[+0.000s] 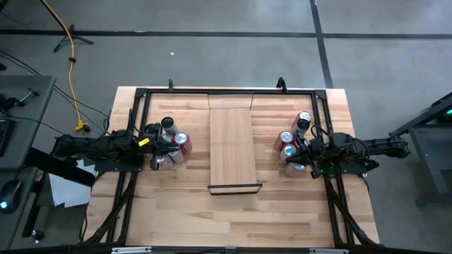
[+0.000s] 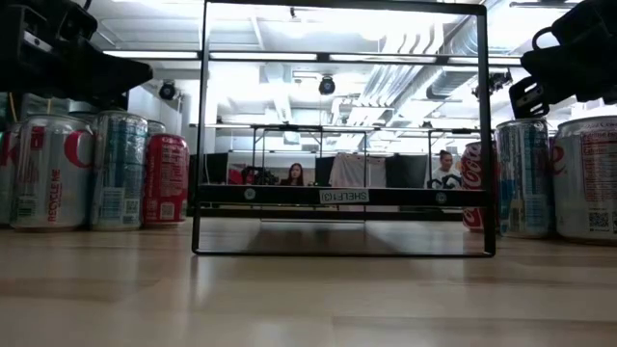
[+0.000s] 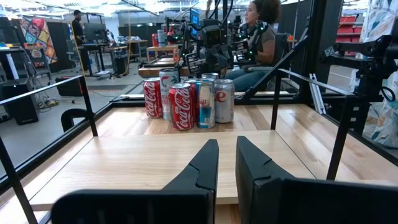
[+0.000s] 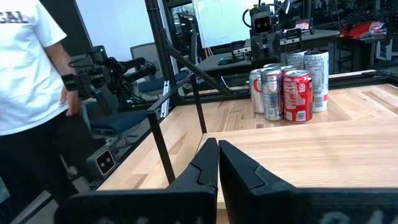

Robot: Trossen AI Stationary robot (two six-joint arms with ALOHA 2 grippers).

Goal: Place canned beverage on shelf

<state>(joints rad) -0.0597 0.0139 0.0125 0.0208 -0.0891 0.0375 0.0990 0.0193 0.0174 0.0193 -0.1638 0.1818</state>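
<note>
Beyond my table I note a grey concrete floor (image 1: 212,60) crossed by dark seam lines; a yellow cable (image 1: 71,63) trails over it; white sheets of paper (image 1: 69,189) lie beside the table; overhead, a white ceiling with exposed ducts and bright lights (image 2: 386,39); seated people at distant desks (image 2: 292,174).

A long shelf (image 1: 232,147) lies down the middle of the table (image 1: 176,204), inside a black frame (image 1: 141,94) that runs round the table's edge. A cluster of cans (image 1: 172,143) stands left of the shelf and a second cluster of cans (image 1: 292,144) stands right of it, each well apart from the board. The left gripper (image 1: 157,145) sits over the left cluster and the right gripper (image 1: 305,150) over the right cluster, each arm reaching in from its own side. Nothing rests on the shelf.
</note>
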